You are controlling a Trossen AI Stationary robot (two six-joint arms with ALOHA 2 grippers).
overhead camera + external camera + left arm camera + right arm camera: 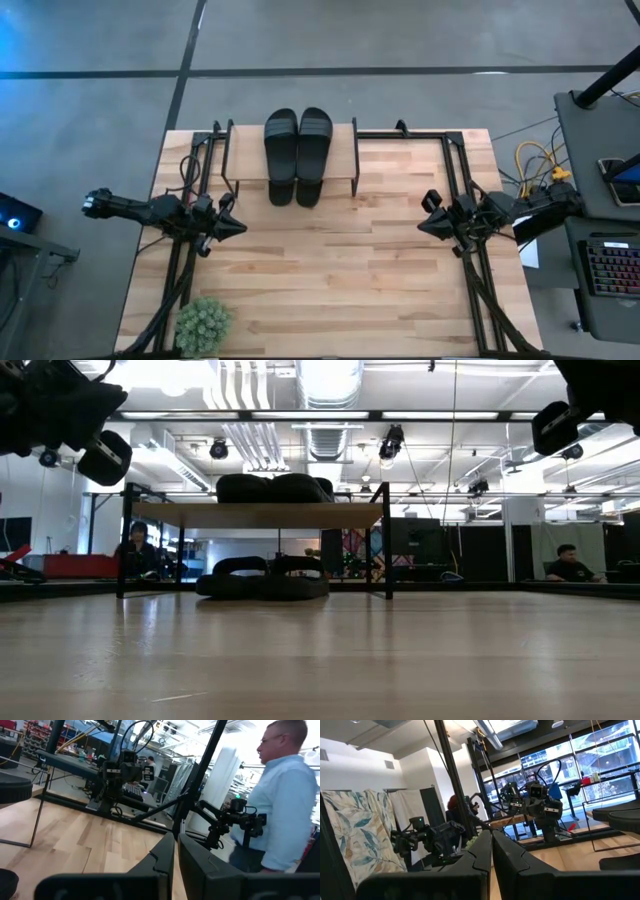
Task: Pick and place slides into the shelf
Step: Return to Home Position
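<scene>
The shelf (295, 150) stands at the table's far edge, a light wood board (255, 515) on thin black legs. Two black slides (298, 128) lie side by side on its top board. Two more slides (262, 580) rest on the tabletop under the board, their near ends (294, 192) sticking out toward the near edge. My left gripper (238, 228) hovers over the table's left part, shut and empty, its fingers (176, 855) together. My right gripper (424, 228) hovers over the right part, likewise shut and empty (491, 850). Both point inward at each other.
A small green potted plant (203, 325) sits at the near left corner. Black frame rails (465, 200) run along both sides of the table. Bare wood (330, 270) lies between the grippers and the near edge. A person (285, 805) stands beyond the table's near edge, toward the right.
</scene>
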